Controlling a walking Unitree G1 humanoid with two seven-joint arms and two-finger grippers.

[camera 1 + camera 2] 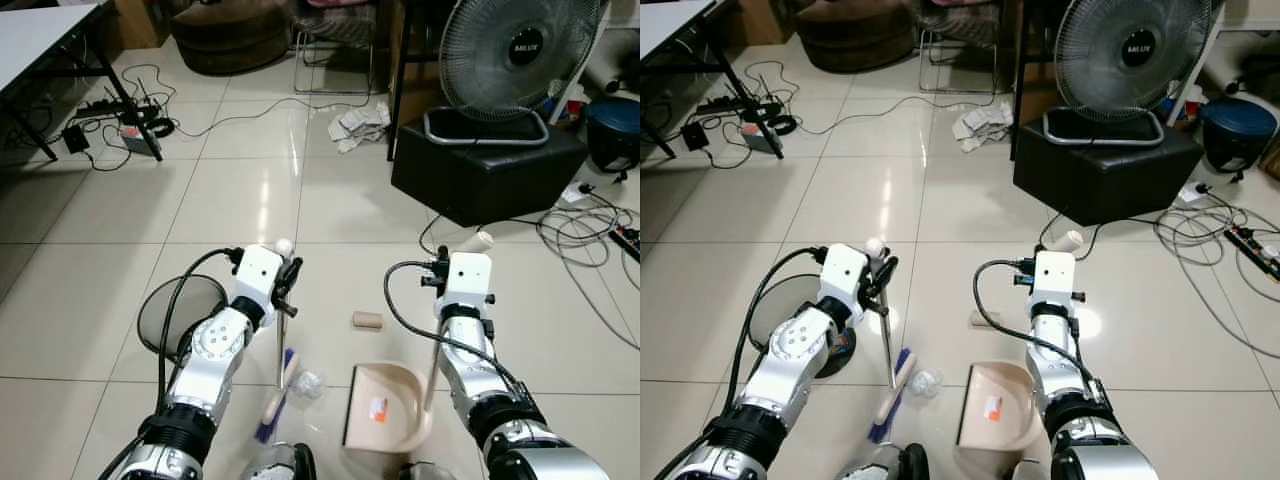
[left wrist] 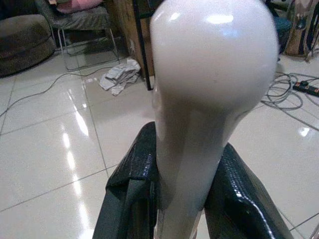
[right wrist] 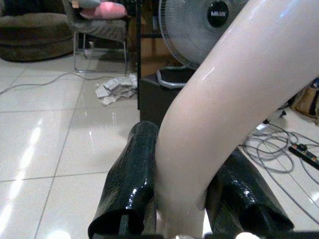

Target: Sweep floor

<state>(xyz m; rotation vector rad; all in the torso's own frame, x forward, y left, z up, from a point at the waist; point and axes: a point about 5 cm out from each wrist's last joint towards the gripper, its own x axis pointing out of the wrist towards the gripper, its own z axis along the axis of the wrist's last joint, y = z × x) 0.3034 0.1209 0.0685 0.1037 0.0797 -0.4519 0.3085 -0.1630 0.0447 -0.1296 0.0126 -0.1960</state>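
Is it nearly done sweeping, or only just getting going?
Just getting going, by the look of it. Done: both implements are picked up. In hand: the left tool grips the broom, the right tool the dustpan. Left: the small roll, clear wrapper and crumpled paper lie unswept; the pan looks nearly empty.

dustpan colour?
Beige, with a small orange-and-white label inside the dustpan; clearest in the left eye view.

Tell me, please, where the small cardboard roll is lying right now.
In the left eye view the cardboard roll lies on the floor tiles between the two arms, just beyond the dustpan and to the right of the broom.
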